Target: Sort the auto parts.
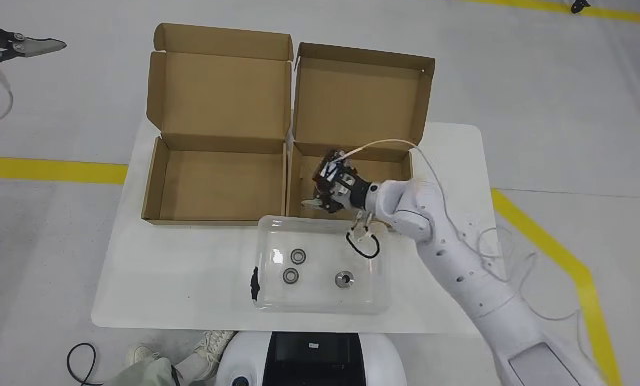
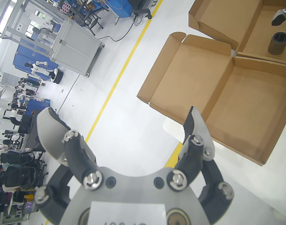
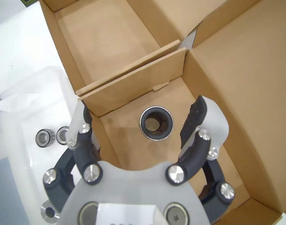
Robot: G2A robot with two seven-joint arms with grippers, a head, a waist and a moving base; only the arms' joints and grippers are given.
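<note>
A dark cylindrical sleeve (image 3: 156, 123) with a metal rim stands upright on the floor of the right cardboard box (image 1: 395, 166). My right gripper (image 3: 140, 105) hangs open just above it, fingers on either side and not touching; in the top view the right gripper (image 1: 328, 186) sits over that box's front left part. The sleeve (image 2: 277, 43) also shows from the left wrist view. The left cardboard box (image 1: 215, 186) holds nothing. A clear plastic tray (image 1: 268, 226) holds two bearings (image 1: 298, 256) (image 1: 291, 276) and a small metal part (image 1: 344, 279). My left gripper (image 2: 120, 113) is open, out past the table's left side above the floor.
Both boxes have lids (image 1: 220, 86) folded up at the back. A small black piece (image 1: 254, 282) sits at the tray's left wall. The white table (image 1: 450, 166) has bare surface to the right of the boxes. A yellow floor line (image 1: 60, 170) runs past the table.
</note>
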